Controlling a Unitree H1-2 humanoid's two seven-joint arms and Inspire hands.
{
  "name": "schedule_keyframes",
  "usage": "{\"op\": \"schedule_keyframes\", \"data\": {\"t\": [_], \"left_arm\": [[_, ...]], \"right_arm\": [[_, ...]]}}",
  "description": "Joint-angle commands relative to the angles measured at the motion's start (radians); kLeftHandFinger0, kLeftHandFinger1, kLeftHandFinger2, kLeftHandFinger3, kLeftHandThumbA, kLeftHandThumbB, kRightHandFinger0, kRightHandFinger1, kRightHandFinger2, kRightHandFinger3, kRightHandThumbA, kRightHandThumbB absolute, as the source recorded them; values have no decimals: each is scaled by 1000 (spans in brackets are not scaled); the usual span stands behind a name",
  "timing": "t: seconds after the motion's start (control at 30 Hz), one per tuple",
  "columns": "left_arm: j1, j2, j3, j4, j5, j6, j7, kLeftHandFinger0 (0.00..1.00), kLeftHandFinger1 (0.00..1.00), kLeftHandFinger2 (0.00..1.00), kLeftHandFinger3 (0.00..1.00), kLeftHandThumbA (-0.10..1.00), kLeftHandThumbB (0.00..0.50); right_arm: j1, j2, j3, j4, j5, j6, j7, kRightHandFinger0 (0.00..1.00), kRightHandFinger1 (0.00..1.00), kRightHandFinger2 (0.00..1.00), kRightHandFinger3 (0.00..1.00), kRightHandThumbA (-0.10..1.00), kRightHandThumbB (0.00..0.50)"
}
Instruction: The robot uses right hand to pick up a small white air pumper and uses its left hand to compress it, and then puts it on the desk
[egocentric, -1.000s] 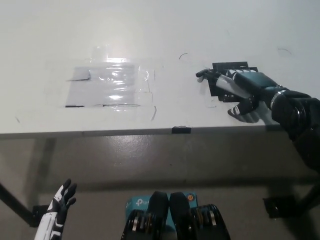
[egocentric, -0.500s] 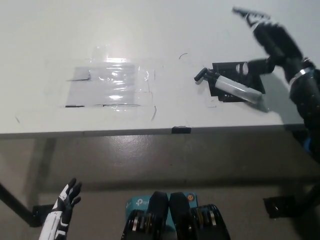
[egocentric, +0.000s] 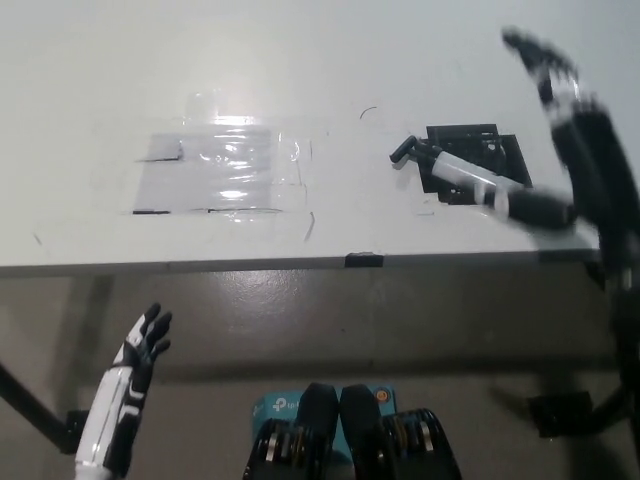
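Black right hand (egocentric: 545, 62) is raised above the far right part of the desk (egocentric: 330, 60), blurred, its fingers spread apart and holding nothing; its arm runs down along the picture's right edge. It hangs beyond and to the right of the air pumper (egocentric: 482, 186), not touching it.

Using the pumper as the landmark: it lies on the desk near the front edge on the robot's right side, a pale tube slanting from a small dark handle end at its upper left down to a pale end at its lower right. Its middle crosses a black square mat (egocentric: 472, 158) that sits under and behind it. Well to the left of the pumper a patch of clear shiny tape (egocentric: 222, 170) is stuck flat on the desk surface. A small black clip (egocentric: 362, 260) sits on the desk's front edge, nearer than the pumper and to its left.

White left hand (egocentric: 143, 345) rests low, below the desk edge and far left of the pumper, fingers apart and empty
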Motion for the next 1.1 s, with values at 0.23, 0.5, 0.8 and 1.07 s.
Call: {"op": "schedule_keyframes", "data": {"t": [0.23, 0.5, 0.8, 1.07], "left_arm": [[-55, 37, 2, 3, -3, -14, -14, 1000, 1000, 1000, 1000, 1000, 88], [-61, 46, 16, 42, -22, -30, -14, 1000, 1000, 1000, 1000, 1000, 86], [-4, 46, 13, 51, -23, -43, -16, 1000, 1000, 1000, 1000, 1000, 76], [13, 43, 14, 68, -16, -41, -14, 1000, 1000, 1000, 1000, 1000, 70]], "right_arm": [[288, 153, -43, 6, 181, -204, -131, 1000, 1000, 1000, 1000, 1000, 257], [309, 184, -9, 248, 193, -295, -147, 1000, 1000, 1000, 1000, 997, 244], [341, 181, 82, 368, 192, -296, -182, 1000, 1000, 1000, 1000, 1000, 273], [345, 182, 133, 393, 171, -296, -210, 1000, 1000, 1000, 1000, 979, 274]]}}
